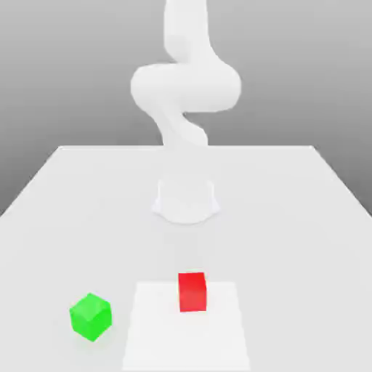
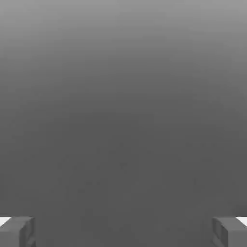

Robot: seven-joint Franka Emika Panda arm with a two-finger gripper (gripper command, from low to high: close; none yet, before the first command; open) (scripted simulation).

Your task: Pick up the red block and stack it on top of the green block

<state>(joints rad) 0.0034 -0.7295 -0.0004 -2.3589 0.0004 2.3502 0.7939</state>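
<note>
The red block (image 1: 192, 292) stands near the table's front edge, slightly right of centre in the exterior view, over a paler white rectangular patch (image 1: 156, 327). The green block (image 1: 91, 317) sits on the table to the red block's left in that view, turned a little and about a block's width or more away from it. In the hand view my gripper (image 2: 123, 231) is open: its two grey fingertips (image 2: 19, 230) are spread far apart, with nothing between them but plain grey background. The white arm (image 1: 185, 87) rises from its base (image 1: 186, 200) behind the blocks.
The white table (image 1: 290, 218) spreads wide around the arm's base, with its far edge behind the arm and its side edges slanting towards the front. Plain grey backdrop lies beyond it.
</note>
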